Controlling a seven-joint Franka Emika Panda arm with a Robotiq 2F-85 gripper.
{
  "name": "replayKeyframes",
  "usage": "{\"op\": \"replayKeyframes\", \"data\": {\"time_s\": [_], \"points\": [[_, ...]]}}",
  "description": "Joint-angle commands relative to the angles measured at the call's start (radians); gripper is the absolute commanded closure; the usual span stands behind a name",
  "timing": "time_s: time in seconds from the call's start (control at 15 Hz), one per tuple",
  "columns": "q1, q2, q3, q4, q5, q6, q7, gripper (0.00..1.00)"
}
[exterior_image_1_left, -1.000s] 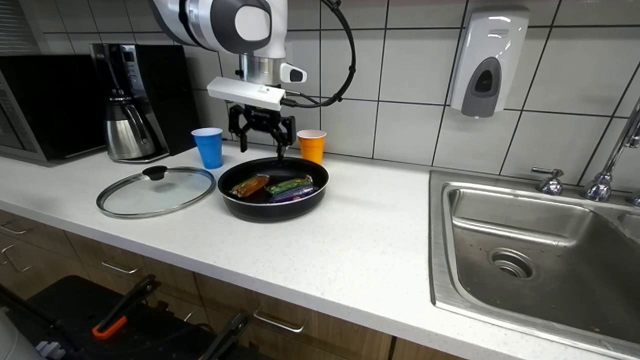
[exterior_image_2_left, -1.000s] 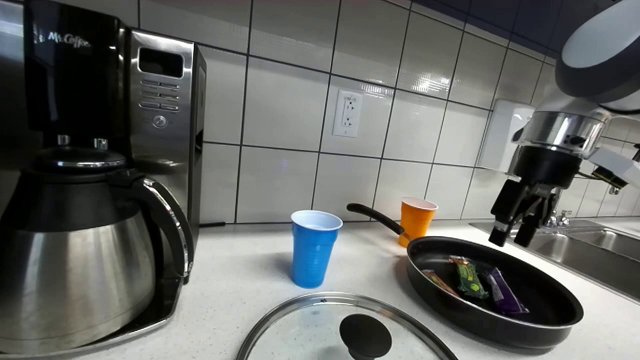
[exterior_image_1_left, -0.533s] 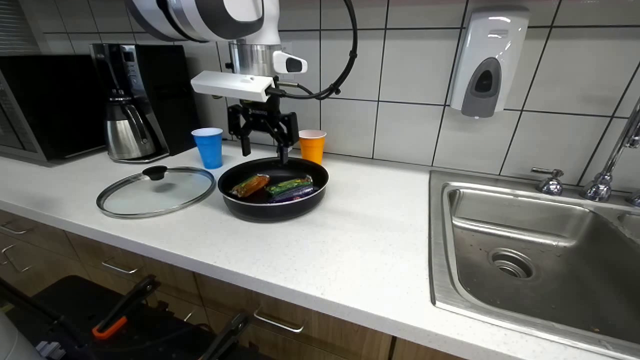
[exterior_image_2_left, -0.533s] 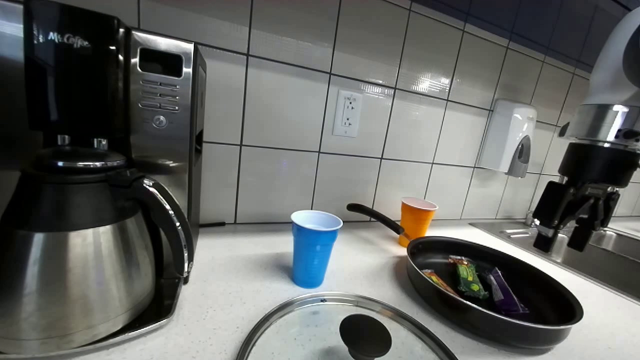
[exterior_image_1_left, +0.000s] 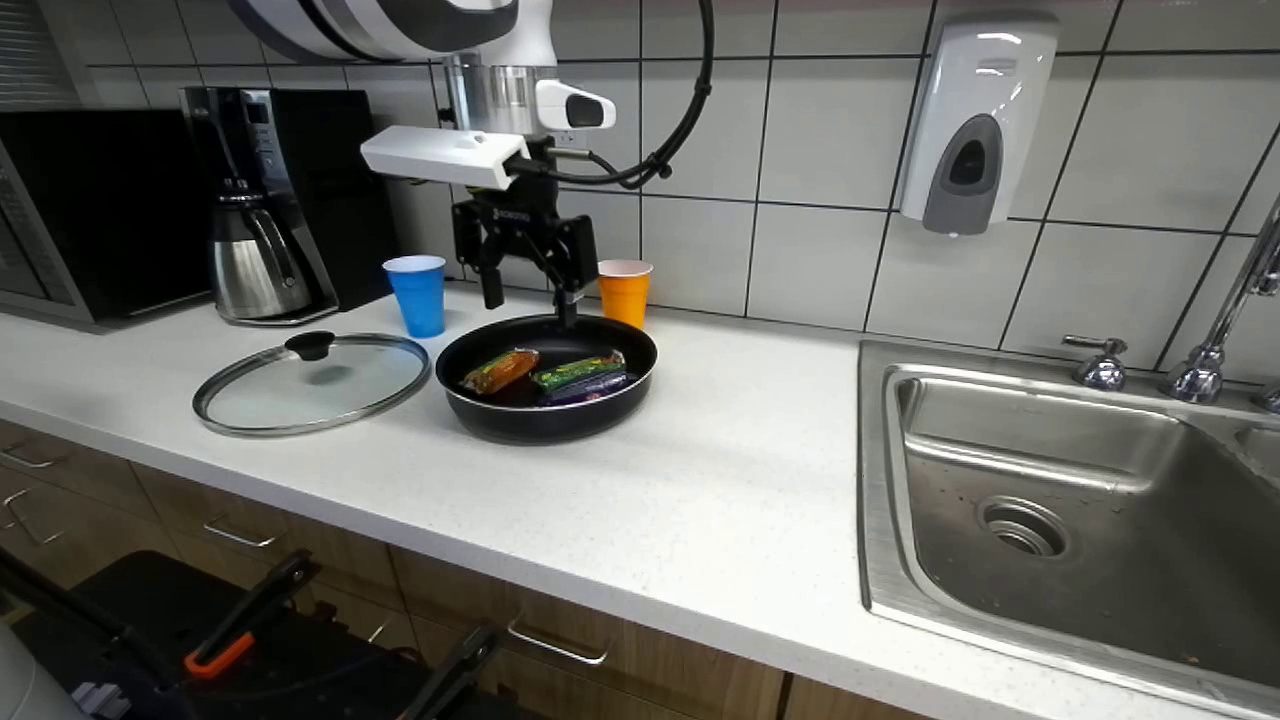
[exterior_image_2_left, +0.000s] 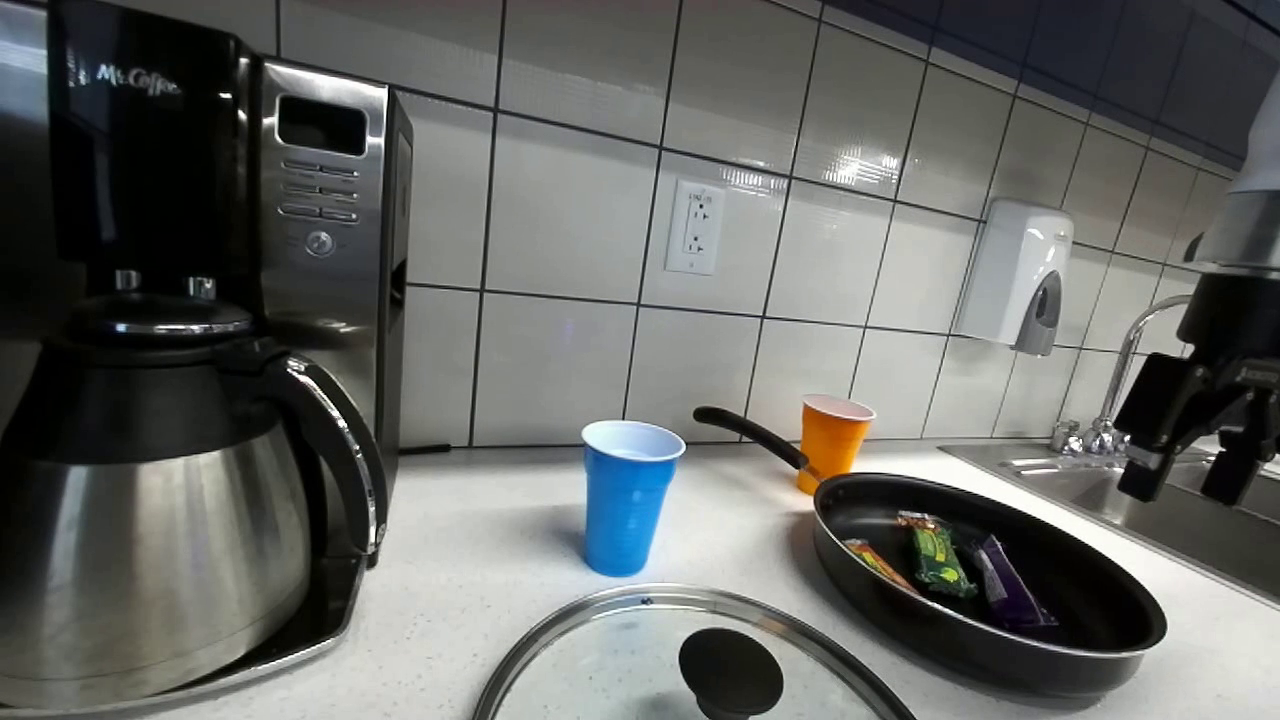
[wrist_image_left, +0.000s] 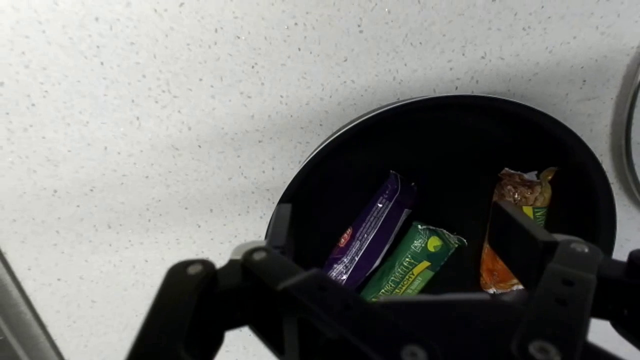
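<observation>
My gripper (exterior_image_1_left: 530, 308) is open and empty, hanging above a black frying pan (exterior_image_1_left: 545, 425) in an exterior view. Inside the pan lie three wrapped bars: an orange one (exterior_image_1_left: 502, 371), a green one (exterior_image_1_left: 578, 371) and a purple one (exterior_image_1_left: 590, 389). From the wrist, the green bar (wrist_image_left: 415, 260) and purple bar (wrist_image_left: 372, 230) appear between the spread fingers, their lower ends covered by the gripper body. One finger partly hides the orange bar (wrist_image_left: 500, 272). In an exterior view the gripper (exterior_image_2_left: 1184, 487) is above the pan's far side, partly cut by the frame edge.
A glass lid (exterior_image_1_left: 320, 375) lies on the counter beside the pan. Behind stand a blue cup (exterior_image_1_left: 416, 300) and an orange cup (exterior_image_1_left: 625, 293), the latter near the pan handle (exterior_image_2_left: 745, 430). A coffee maker (exterior_image_1_left: 320, 180), a steel sink (exterior_image_1_left: 875, 480) and a wall dispenser (exterior_image_1_left: 985, 120) flank the area.
The open gripper has shifted to the right in an exterior view, while the arm above it has moved up and left in another. Pan, bars, lid and cups have stayed put.
</observation>
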Motion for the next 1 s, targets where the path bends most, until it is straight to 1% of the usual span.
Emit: {"op": "replayKeyframes", "data": {"time_s": [0.0, 0.27, 0.67, 0.93], "points": [[0.003, -0.001, -0.003, 0.0, -0.001, -0.002, 0.001, 0.0], [0.003, -0.001, -0.003, -0.001, -0.001, -0.003, 0.002, 0.0], [0.073, 0.064, 0.059, 0.095, -0.016, 0.005, 0.002, 0.0], [0.124, 0.157, 0.099, 0.189, -0.009, 0.008, -0.011, 0.0]]}}
